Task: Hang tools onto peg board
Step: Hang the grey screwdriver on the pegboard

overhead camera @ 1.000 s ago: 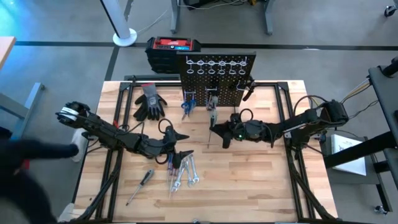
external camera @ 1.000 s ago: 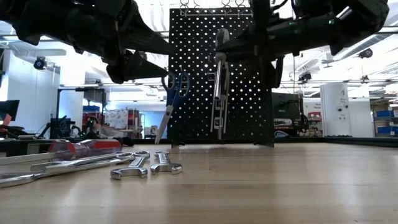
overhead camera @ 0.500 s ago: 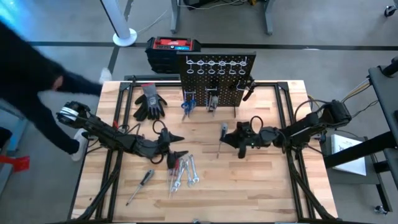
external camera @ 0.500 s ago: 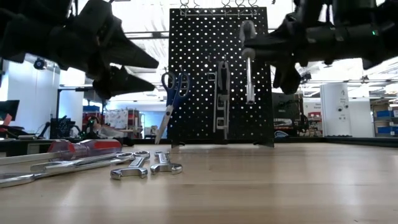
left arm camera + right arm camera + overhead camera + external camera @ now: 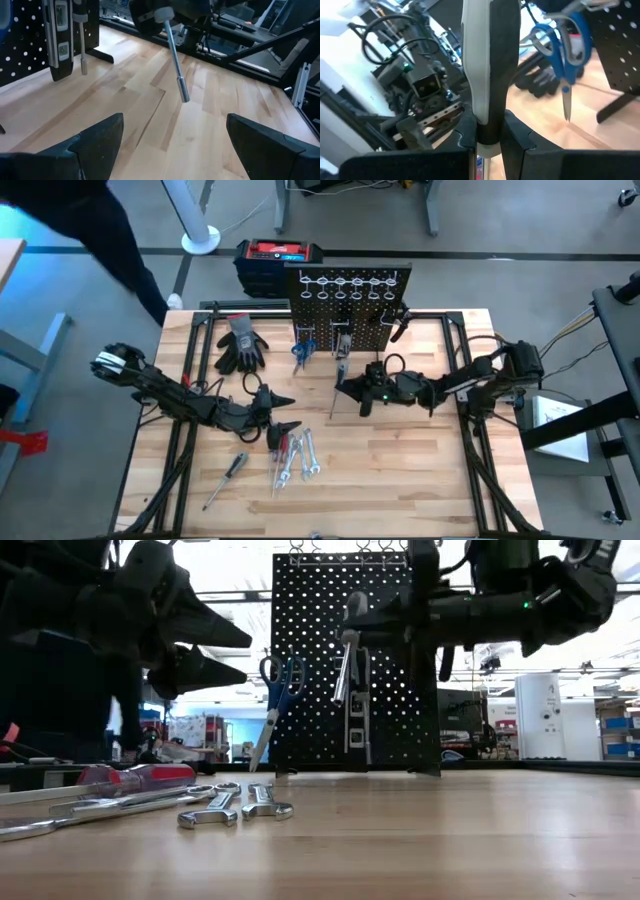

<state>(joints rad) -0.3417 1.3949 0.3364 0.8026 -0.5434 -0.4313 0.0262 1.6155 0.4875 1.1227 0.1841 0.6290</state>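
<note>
Two arms engaged: right gripper point(image 5: 358, 393) fingers clamp a screwdriver point(image 5: 343, 665) before the peg board point(image 5: 345, 305), needing hook alignment; left gripper point(image 5: 283, 414) fingers spread over wrenches point(image 5: 296, 458).

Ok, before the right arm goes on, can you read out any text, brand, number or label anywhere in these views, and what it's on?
No text can be read in any view.
Red-topped black box: blue label patch, too small to read.
Black level bar on the peg board: pale vial windows, no legible print.
White machine behind the table: small dark marks, blurred.
</note>
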